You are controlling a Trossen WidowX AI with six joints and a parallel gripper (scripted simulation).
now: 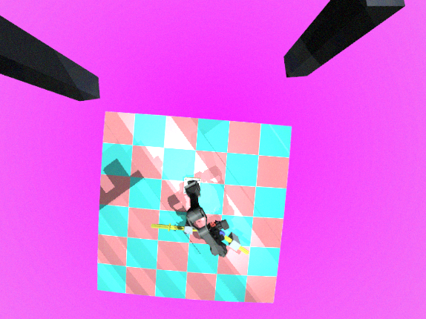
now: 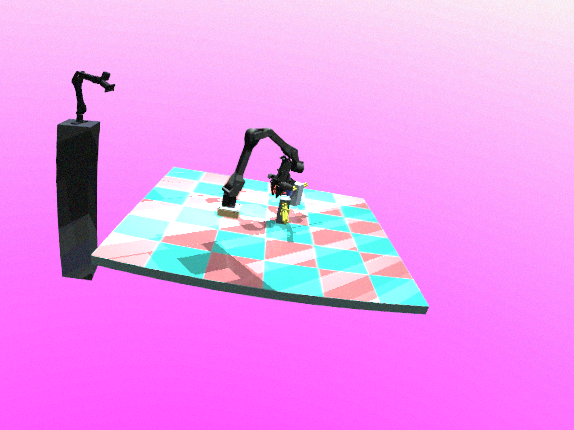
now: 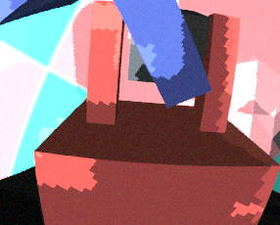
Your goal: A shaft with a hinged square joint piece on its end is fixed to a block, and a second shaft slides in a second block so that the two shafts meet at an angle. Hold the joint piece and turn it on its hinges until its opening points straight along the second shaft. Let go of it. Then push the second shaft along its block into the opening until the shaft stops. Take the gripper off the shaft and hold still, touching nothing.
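Note:
In the wrist view my two red fingers stand on either side of a blue slanted bar, the joint piece, and are not shut on it. From above, the gripper sits over the spot where two yellow shafts meet. One long shaft runs left from a pale block. A shorter shaft sticks out lower right of a second pale block. A bit of the blue joint piece shows beside the wrist. In the side view the gripper points down above a yellow shaft end. The joint's opening is hidden.
The arm's base stands on the checkered pink and cyan floor plate. Two dark pillars rise outside the plate. One pillar with a small camera arm on top stands off the plate's left edge.

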